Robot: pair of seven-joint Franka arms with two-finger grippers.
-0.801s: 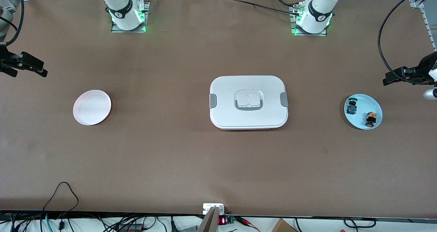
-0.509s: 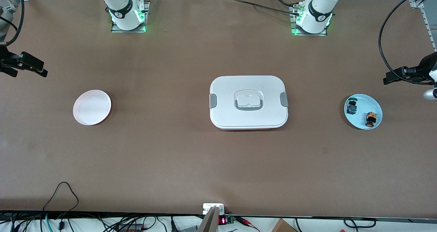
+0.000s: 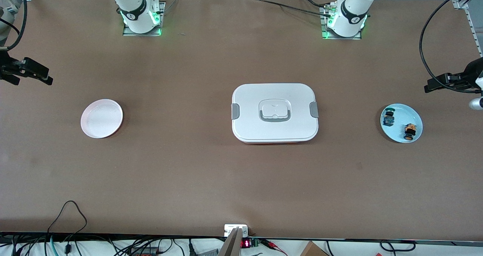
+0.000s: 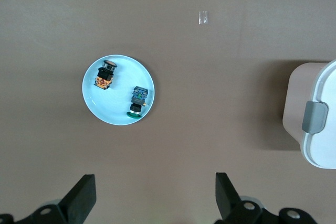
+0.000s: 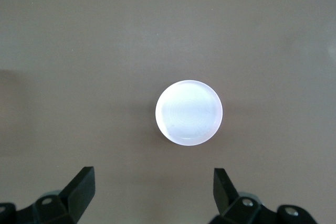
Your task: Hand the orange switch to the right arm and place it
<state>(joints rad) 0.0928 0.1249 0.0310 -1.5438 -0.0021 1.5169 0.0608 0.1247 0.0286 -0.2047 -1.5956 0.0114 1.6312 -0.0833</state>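
The orange switch (image 3: 410, 131) lies on a light blue plate (image 3: 405, 112) toward the left arm's end of the table, beside a blue-bodied switch (image 3: 388, 118) with a green cap. In the left wrist view the orange switch (image 4: 105, 76) and the blue switch (image 4: 139, 100) lie apart on the plate (image 4: 105, 106). My left gripper (image 3: 428, 88) (image 4: 155, 184) is open and empty, high over the table beside the plate. My right gripper (image 3: 47, 78) (image 5: 154, 179) is open and empty, high over the right arm's end of the table.
An empty pale pink plate (image 3: 101, 118) (image 5: 189, 112) sits toward the right arm's end. A white lidded box (image 3: 274, 112) (image 4: 317, 114) with grey latches stands at the table's middle. Cables run along the table's edges.
My left gripper has drifted slightly toward the left arm's end of the table. The switches, the plates and the right arm have not moved.
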